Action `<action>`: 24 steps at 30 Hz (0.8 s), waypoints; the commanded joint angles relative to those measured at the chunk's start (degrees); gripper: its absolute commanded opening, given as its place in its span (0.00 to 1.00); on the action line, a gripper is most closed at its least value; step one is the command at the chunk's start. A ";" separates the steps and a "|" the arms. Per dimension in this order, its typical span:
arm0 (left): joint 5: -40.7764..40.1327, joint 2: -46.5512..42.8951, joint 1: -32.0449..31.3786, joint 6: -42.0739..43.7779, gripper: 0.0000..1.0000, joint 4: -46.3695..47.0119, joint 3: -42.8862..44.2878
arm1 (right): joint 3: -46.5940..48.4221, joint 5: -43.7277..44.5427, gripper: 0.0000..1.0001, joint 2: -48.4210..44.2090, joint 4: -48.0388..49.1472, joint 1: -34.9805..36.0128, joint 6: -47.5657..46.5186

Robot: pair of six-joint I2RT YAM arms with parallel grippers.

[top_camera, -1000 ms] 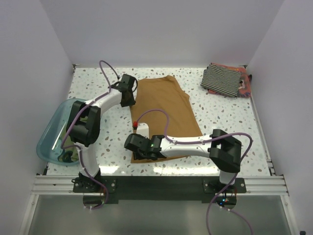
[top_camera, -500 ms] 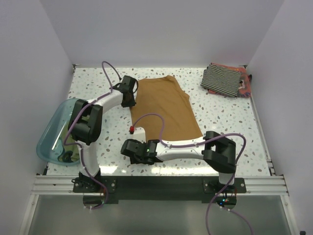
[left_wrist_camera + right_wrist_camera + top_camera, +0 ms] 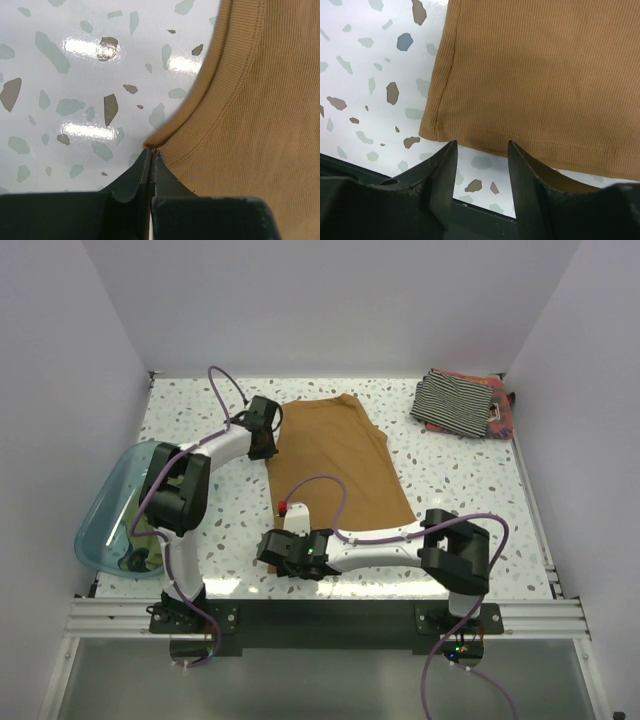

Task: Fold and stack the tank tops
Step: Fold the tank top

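Observation:
The tan-brown tank top (image 3: 340,455) lies spread flat in the middle of the table. My left gripper (image 3: 266,432) is at its far left corner. In the left wrist view the jaws (image 3: 151,151) are shut, pinching the ribbed edge of the tan cloth (image 3: 240,110). My right gripper (image 3: 283,548) is at the near left corner. It is open and empty (image 3: 480,146), its tips just short of the hem (image 3: 530,75). The striped tank top (image 3: 455,402) lies folded at the back right, on a reddish one (image 3: 503,418).
A translucent teal tub (image 3: 105,505) overhangs the table's left edge, with dark olive cloth (image 3: 140,558) at its near end. The black rail of the near table edge (image 3: 485,220) runs right under my right fingers. White walls close in the sides and back.
My right gripper has drawn back toward the near edge, off the hem. The tan cloth now barely shows below the right arm. My left gripper has stayed in place.

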 commanded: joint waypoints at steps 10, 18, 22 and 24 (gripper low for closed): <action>-1.56 -1.63 0.13 0.31 0.00 2.85 -0.78 | 14.72 6.95 0.50 6.89 -7.25 4.49 -1.51; -1.38 -1.72 0.22 0.40 0.00 3.03 -0.60 | 20.79 9.94 0.47 12.52 -13.66 4.84 -1.07; -1.21 -1.72 0.22 0.31 0.00 3.12 -0.43 | 21.85 11.35 0.47 13.75 -14.55 4.84 -1.16; -1.03 -1.72 0.13 0.31 0.00 3.21 -0.34 | 22.46 11.26 0.46 14.80 -14.46 4.84 -1.07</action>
